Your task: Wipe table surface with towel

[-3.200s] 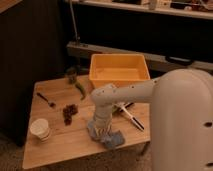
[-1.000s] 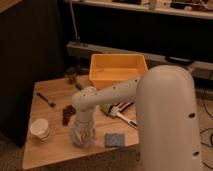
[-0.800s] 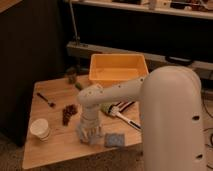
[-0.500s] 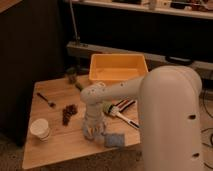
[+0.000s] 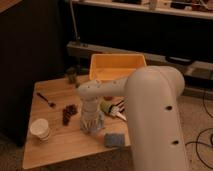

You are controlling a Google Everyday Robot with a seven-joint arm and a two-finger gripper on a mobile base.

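Camera view: on the wooden table (image 5: 55, 145), the end effector (image 5: 91, 125) points down at the tabletop in front of the yellow bin (image 5: 117, 67). Whether it holds anything, or how wide it stands, I cannot tell. The blue-grey towel (image 5: 114, 140) lies flat further in front of the bin, just beside the end effector. A paper cup (image 5: 40, 129) stands well off to the bin's front left.
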